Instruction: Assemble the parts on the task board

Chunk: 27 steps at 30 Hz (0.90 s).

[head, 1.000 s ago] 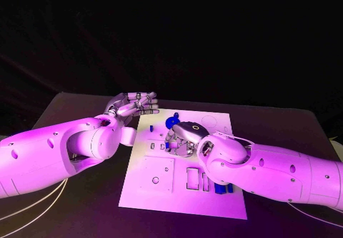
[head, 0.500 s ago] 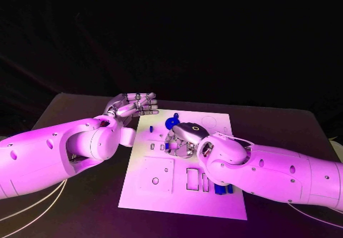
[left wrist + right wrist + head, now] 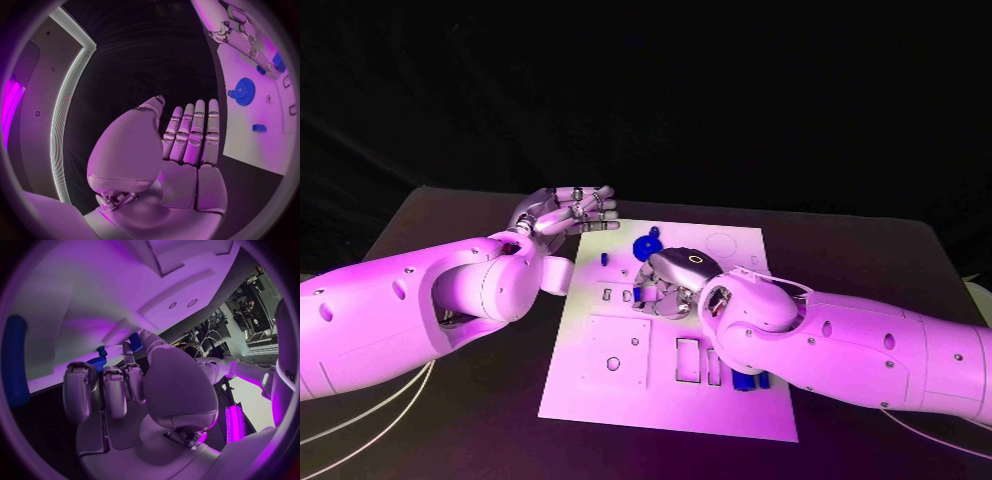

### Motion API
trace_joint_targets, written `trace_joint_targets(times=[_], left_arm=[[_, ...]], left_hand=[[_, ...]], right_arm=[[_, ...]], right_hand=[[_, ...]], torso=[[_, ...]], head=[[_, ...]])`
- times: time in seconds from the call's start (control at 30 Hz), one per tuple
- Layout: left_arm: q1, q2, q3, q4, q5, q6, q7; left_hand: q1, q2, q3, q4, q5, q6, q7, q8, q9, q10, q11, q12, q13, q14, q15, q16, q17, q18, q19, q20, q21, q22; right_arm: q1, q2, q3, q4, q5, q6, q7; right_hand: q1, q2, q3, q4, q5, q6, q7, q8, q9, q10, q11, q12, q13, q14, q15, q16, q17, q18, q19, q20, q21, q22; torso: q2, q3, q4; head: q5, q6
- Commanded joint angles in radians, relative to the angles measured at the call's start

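The white task board (image 3: 625, 370) lies in the middle of the table. My right hand (image 3: 669, 286) hangs over the board's middle with its fingers curled down. It pinches a small blue part (image 3: 134, 340) at the thumb tip. A blue gear (image 3: 646, 245) stands on the board just beyond that hand, and the left wrist view also shows the gear (image 3: 242, 91). A small blue peg (image 3: 603, 258) lies left of the gear. My left hand (image 3: 570, 211) hovers off the board's far left corner, fingers straight and side by side, holding nothing.
Two blue parts (image 3: 750, 380) lie at the board's near right edge, beside my right forearm. A long blue piece (image 3: 14, 360) shows at the rim of the right wrist view. Black tabletop (image 3: 459, 440) surrounds the board.
The right hand's fingers have shifted very slightly over the board's middle. The left hand has stayed where it was.
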Motion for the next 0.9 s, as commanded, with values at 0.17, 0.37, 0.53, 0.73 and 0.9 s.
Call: trace_joint_targets(times=[0.17,0.37,0.53,0.73,0.9], left_arm=[[0.001,0.001,0.001,0.001,0.001,0.02,0.001],[0.001,0.001,0.001,0.0,0.001,0.022,-0.002],[0.0,0.003,0.0,-0.007,-0.021,0.041,-0.037],[0.0,0.003,0.0,-0.022,-0.149,0.089,-0.134],[0.001,0.004,0.0,-0.039,-0.3,0.138,-0.264]], left_hand=[[0.012,0.001,0.001,-0.004,-0.004,0.002,0.002,-0.006,0.0,0.005,0.005,-0.006,0.0,0.007,0.001,-0.005,0.002,0.011,0.002,-0.003,0.004,0.0],[0.012,0.001,0.001,-0.004,-0.004,0.002,0.003,-0.006,0.0,0.004,0.005,-0.006,0.0,0.007,0.001,-0.006,0.002,0.011,0.002,-0.003,0.004,0.0],[0.013,0.001,-0.001,-0.005,-0.004,0.008,0.001,-0.01,0.001,0.014,0.002,-0.01,0.001,0.038,-0.006,0.003,0.01,0.013,0.015,-0.008,0.017,0.004],[0.003,-0.002,-0.001,0.004,-0.004,0.08,-0.022,0.012,0.009,0.128,-0.035,0.025,0.016,0.169,-0.052,0.061,0.051,0.016,0.097,-0.043,0.086,0.034],[-0.004,-0.011,0.011,0.009,-0.005,0.142,-0.058,0.031,0.019,0.248,-0.084,0.062,0.034,0.358,-0.114,0.186,0.137,0.016,0.21,-0.107,0.195,0.088]], right_arm=[[-0.002,-0.001,-0.001,-0.003,-0.016,-0.004,-0.013],[-0.002,-0.004,-0.001,0.001,-0.017,-0.048,-0.012],[-0.001,-0.032,0.0,0.033,0.007,-0.152,0.035],[0.018,-0.108,0.006,0.1,0.103,-0.188,0.146],[0.052,-0.204,0.012,0.157,0.29,-0.177,0.28]], right_hand=[[-0.015,-0.008,-0.012,0.01,-0.01,-0.014,0.002,-0.009,-0.002,-0.004,0.008,-0.01,0.121,0.107,0.009,0.001,0.258,-0.011,0.006,0.008,-0.011,0.13],[-0.038,-0.024,-0.054,0.032,-0.017,-0.035,0.008,-0.018,-0.003,-0.011,0.014,-0.017,0.115,0.106,0.014,-0.001,0.254,-0.009,0.001,0.013,-0.02,0.125],[-0.02,-0.04,-0.159,0.083,-0.026,-0.103,0.028,-0.029,-0.017,-0.03,0.032,-0.036,0.098,0.102,0.027,-0.007,0.241,-0.005,-0.011,0.026,-0.044,0.109],[0.003,-0.041,-0.228,0.099,-0.042,-0.125,0.035,-0.026,-0.025,-0.061,0.038,-0.071,0.065,0.098,0.035,-0.015,0.225,0.005,-0.033,0.032,-0.083,0.081],[0.055,0.004,-0.209,0.091,-0.024,-0.1,0.027,-0.006,-0.022,-0.104,0.031,-0.124,0.016,0.08,0.029,-0.05,0.161,0.025,-0.083,0.029,-0.17,0.017]], torso=[[0.0,0.0001,0.0002],[-0.001,-0.0002,0.0003],[-0.003,0.0009,0.0003],[-0.009,0.0031,-0.0039],[-0.019,0.0073,-0.0097]], head=[[-0.001,0.0],[-0.002,0.002],[-0.003,0.007],[-0.002,0.01],[0.003,0.006]])
